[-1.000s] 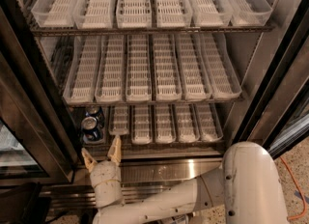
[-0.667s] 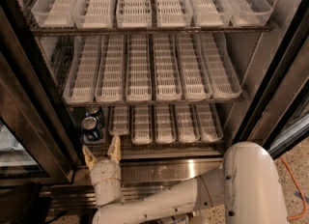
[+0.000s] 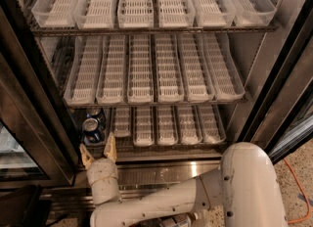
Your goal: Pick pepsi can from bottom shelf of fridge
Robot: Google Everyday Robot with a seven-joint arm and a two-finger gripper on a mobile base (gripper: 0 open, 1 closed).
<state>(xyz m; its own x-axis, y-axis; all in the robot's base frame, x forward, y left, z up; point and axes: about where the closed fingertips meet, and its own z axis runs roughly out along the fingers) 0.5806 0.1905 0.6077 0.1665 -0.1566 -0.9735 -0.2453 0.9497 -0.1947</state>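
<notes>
Fridge (image 3: 274,89) stood open; bottom shelf (image 3: 123,146) held dark-blue, silver-topped pepsi can (image 3: 91,129) at 9 o'clock end; gripper (image 3: 98,145) at its 6 o'clock, jaws spread, empty.

A single camera sits high and close to the open fridge (image 3: 288,74), looking forward and steeply down into it. The robot's arm (image 3: 249,182) fills the lower edge. The tool (image 3: 97,142), fingers (image 3: 112,147) spread, stands before the bottom shelf's (image 3: 166,148) left front corner.
</notes>
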